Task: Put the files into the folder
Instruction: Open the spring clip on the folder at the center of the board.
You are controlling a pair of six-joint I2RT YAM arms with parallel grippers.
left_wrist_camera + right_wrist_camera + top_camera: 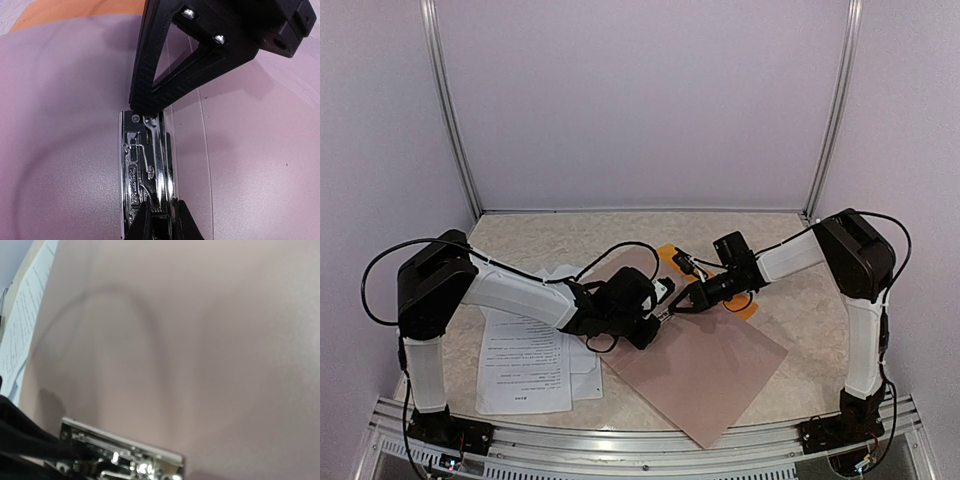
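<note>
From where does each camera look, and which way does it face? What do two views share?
Top external: above and behind the robot, facing down at table, papers and pinkish board; left arm and right arm show.
Left wrist: on the left arm, close over the clip; the left jaws pinch its near end, the right jaws' tip at the far end.
Right wrist: on the right arm, low over the board, facing the papers; the left jaws show bottom left.
Shared: both wrist views show the clip.

Right pincer [145, 102] blocks the far end of the clip [145, 165].
</note>
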